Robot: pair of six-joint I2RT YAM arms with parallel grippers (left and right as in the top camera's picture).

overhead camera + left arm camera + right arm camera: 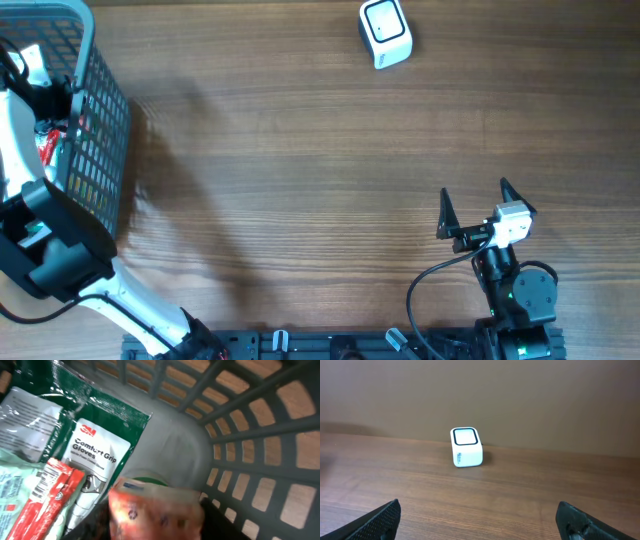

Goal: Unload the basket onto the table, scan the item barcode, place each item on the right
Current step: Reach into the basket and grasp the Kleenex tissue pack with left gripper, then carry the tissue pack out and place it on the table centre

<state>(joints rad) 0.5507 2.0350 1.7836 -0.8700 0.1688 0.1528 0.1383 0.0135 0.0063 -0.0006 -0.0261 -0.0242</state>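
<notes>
Just by L tool [55,110], orange pkt [155,510], in basket [110,120]

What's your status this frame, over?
Right gripper open, facing scanner. Left gripper down in basket, at orange packet, grip unclear. Nothing between basket and scanner.

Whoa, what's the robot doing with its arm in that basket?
It is digging for something to scan. The left gripper is down inside the grey basket, over a green gloves pack, a red packet and a blurry orange packet right up close. I cannot tell if it holds anything. The right gripper hangs open above the table, facing the white scanner. No item is at the scanner.
</notes>
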